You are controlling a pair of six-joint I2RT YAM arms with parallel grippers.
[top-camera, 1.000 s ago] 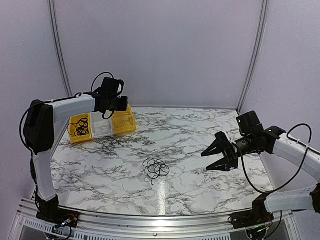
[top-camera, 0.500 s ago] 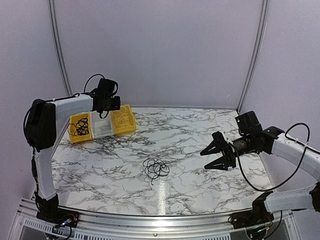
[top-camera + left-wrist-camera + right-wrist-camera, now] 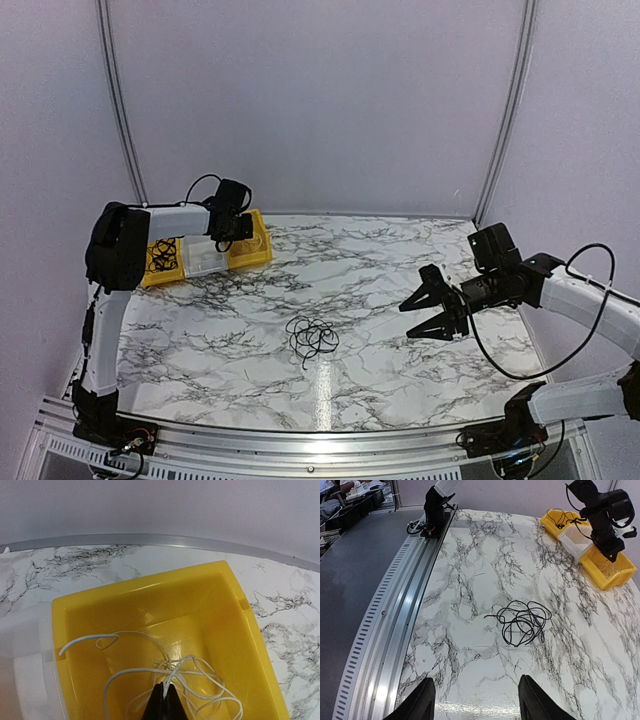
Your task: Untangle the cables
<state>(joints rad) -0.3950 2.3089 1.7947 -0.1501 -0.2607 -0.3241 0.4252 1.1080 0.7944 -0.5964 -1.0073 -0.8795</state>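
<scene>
Limp white cable (image 3: 172,672) is clamped in left pincer (image 3: 164,701); right pincer (image 3: 476,700) is held apart, black tangle (image 3: 522,620) prob. best gripped at 1 outer loop.

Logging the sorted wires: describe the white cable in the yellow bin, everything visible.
The white cable is a thin, flexible wire, plastic-coated by its look, lying in loose overlapping loops inside the yellow bin. One strand forms a small loop toward the bin's left wall. Several strands cross near the middle, where the left tool, its tips shut together, pinches the cable. No plug shows.
</scene>
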